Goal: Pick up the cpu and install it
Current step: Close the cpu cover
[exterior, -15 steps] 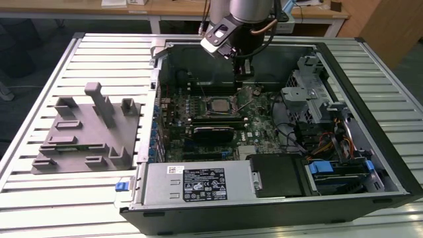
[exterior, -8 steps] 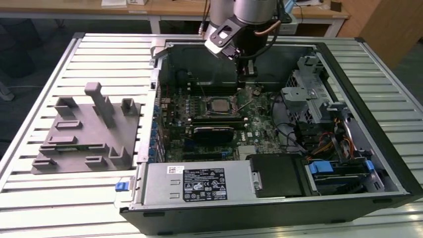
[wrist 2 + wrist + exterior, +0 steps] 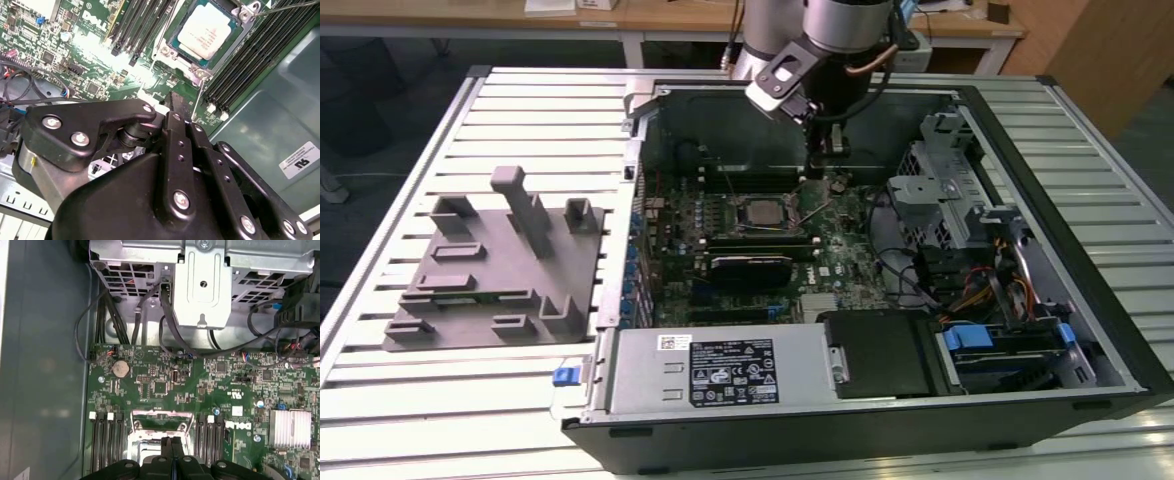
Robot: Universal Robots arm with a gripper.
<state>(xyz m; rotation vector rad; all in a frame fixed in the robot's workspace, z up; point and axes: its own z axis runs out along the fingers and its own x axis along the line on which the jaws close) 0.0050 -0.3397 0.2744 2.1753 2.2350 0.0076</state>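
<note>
The cpu [image 3: 205, 31] sat in the socket [image 3: 240, 15]. The gripper [image 3: 176, 98] hovered just beside it, fingers [image 3: 180, 130] pressed together, holding nothing.

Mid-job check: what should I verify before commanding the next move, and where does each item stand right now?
1. cpu lies in the socket frame: ok.
2. cpu fully seated and level: cannot tell.
3. gripper carries nothing, fingers shut together: ok.
4. gripper apart from the cpu, off to one side of the socket frame: ok.
5. socket lever latched: cannot tell.
</note>
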